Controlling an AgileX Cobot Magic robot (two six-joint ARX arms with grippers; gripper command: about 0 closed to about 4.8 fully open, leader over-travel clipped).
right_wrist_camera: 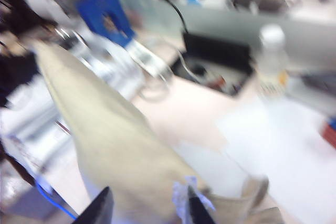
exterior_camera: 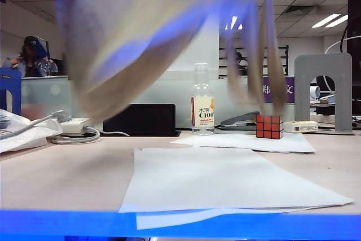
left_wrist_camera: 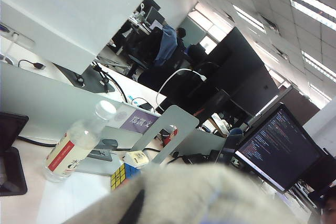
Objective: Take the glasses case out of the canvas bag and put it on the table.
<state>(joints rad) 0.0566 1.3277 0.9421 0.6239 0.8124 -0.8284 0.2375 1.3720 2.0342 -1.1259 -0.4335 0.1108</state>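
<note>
The canvas bag (exterior_camera: 130,43) hangs blurred high over the table (exterior_camera: 67,179), and its straps (exterior_camera: 271,55) dangle at the right, above the cube. Neither gripper shows in the exterior view. In the left wrist view, bag cloth (left_wrist_camera: 210,198) wraps my left gripper (left_wrist_camera: 135,208); only one dark finger shows through it, and the gripper is shut on the cloth. In the right wrist view, my right gripper (right_wrist_camera: 147,211) has its two dark fingers on either side of a thick fold of the bag (right_wrist_camera: 115,145), part open. The glasses case is hidden.
White paper sheets (exterior_camera: 225,184) lie on the table near the blue front edge. Behind them stand a clear bottle (exterior_camera: 202,103), a red-and-orange puzzle cube (exterior_camera: 269,126), a stapler (exterior_camera: 240,121), a black box (exterior_camera: 139,119), a power strip (exterior_camera: 73,125) and a grey bookend (exterior_camera: 322,91).
</note>
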